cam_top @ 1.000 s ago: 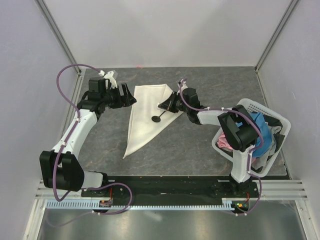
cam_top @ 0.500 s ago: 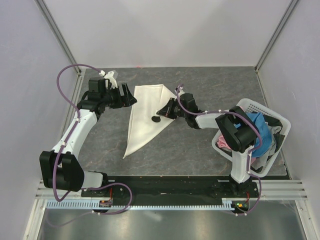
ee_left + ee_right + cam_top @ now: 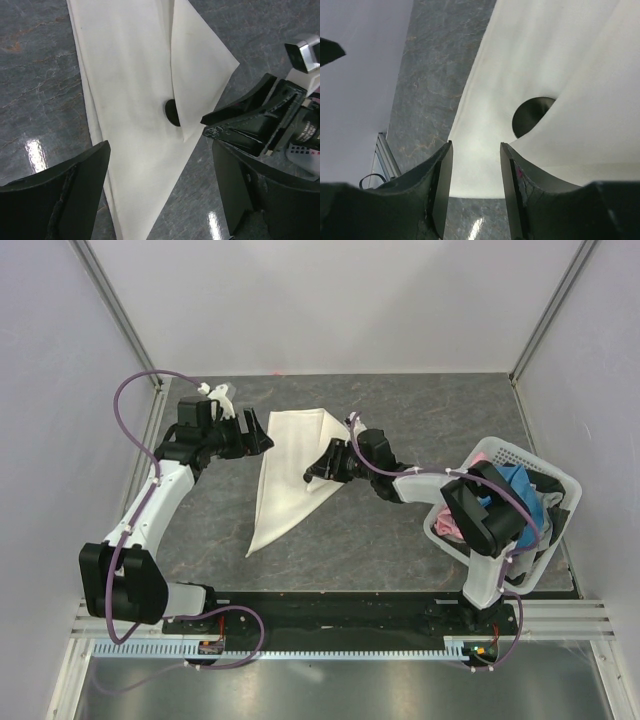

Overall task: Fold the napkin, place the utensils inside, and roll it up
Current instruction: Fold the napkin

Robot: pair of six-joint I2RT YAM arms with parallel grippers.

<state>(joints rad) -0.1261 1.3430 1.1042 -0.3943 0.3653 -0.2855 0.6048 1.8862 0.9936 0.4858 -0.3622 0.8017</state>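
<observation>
The cream-white napkin lies folded into a long triangle on the dark table. Only the rounded black head of the utensil shows; its handle is hidden under the napkin's upper flap. The right wrist view shows that head too. My right gripper is low over the napkin's right edge, next to the utensil, open with nothing between its fingers. My left gripper hovers over the napkin's upper left edge, wide open and empty. The right gripper shows in the left wrist view.
A white basket stands at the right edge of the table, holding a blue cloth and a pink cloth. White walls close in the table at the back and both sides.
My right gripper drew the napkin's flap left over the utensil, and is now opening. The utensil's handle now lies under the flap. The left arm barely moved.
</observation>
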